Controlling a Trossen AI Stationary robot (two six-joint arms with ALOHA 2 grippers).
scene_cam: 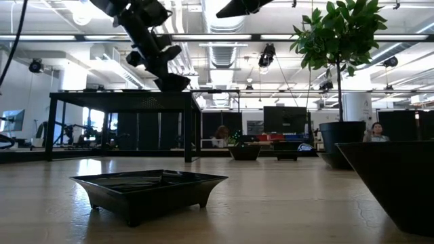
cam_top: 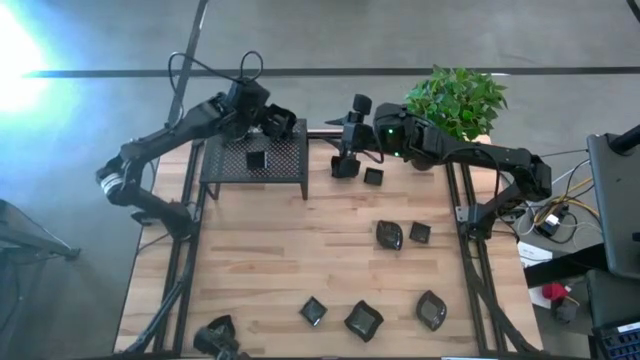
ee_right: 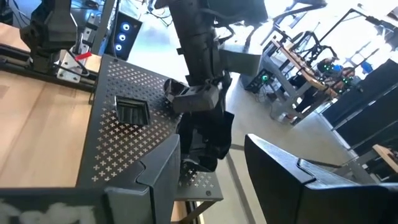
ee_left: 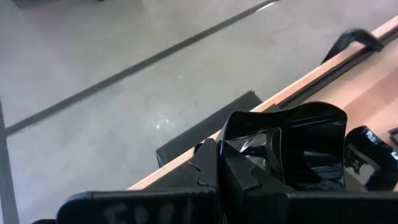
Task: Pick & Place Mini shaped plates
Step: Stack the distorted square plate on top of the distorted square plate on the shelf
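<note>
Left gripper [cam_top: 272,122] clenched on a mini plate [ee_left: 298,146], above the far right corner of the perforated stand [cam_top: 290,165]; grip seen close in left wrist view. Right gripper [cam_top: 345,150] released, empty, beside the stand. One square plate [cam_top: 256,159] on the stand. Other plates [cam_top: 390,236] scattered across the table [cam_top: 260,260]. Potted plant [cam_top: 455,98] at the far edge.

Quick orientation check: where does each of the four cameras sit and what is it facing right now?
High: overhead, straight down on table, both arms.
Low: tabletop height, facing room; square plate near, left arm above the stand.
Left wrist: past the shut left tool holding a black plate.
Right wrist: between open right tool fingers toward the stand.
Shared: right wrist and high both show the plate on the stand.
</note>
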